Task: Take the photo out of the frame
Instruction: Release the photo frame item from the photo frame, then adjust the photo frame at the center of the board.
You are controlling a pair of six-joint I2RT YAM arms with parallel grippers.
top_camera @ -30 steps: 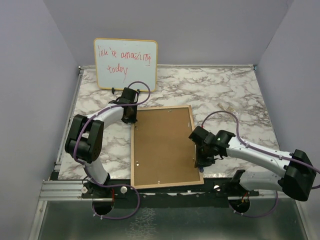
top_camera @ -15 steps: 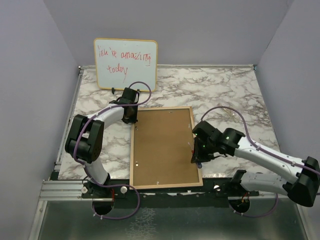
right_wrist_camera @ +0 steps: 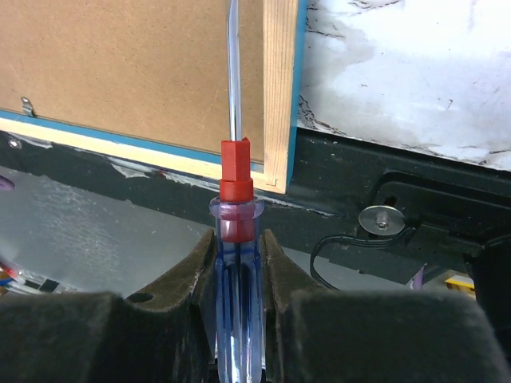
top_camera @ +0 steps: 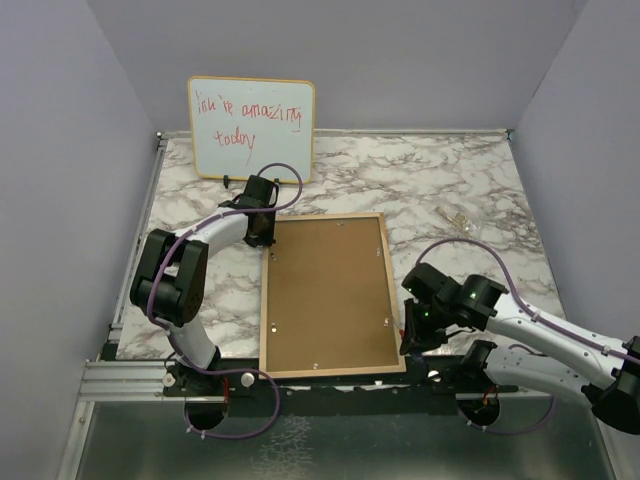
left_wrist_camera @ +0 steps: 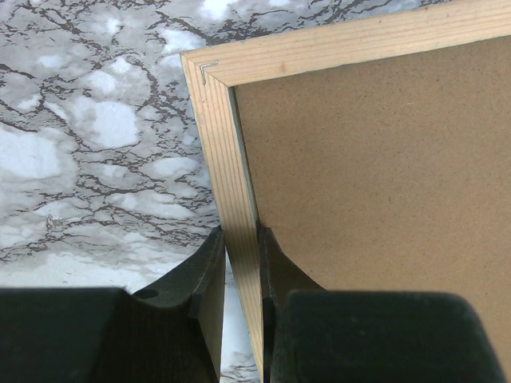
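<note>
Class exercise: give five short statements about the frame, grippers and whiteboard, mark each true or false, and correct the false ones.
1. The frame lies with its brown backing board facing up. True.
2. The left gripper hangs open. False: it is shut on the frame's wooden rim near a corner.
3. The right gripper holds a screwdriver. True.
4. The photo lies beside the frame. False: no photo is in view.
5. The whiteboard lies flat. False: it stands upright at the table's far edge.
</note>
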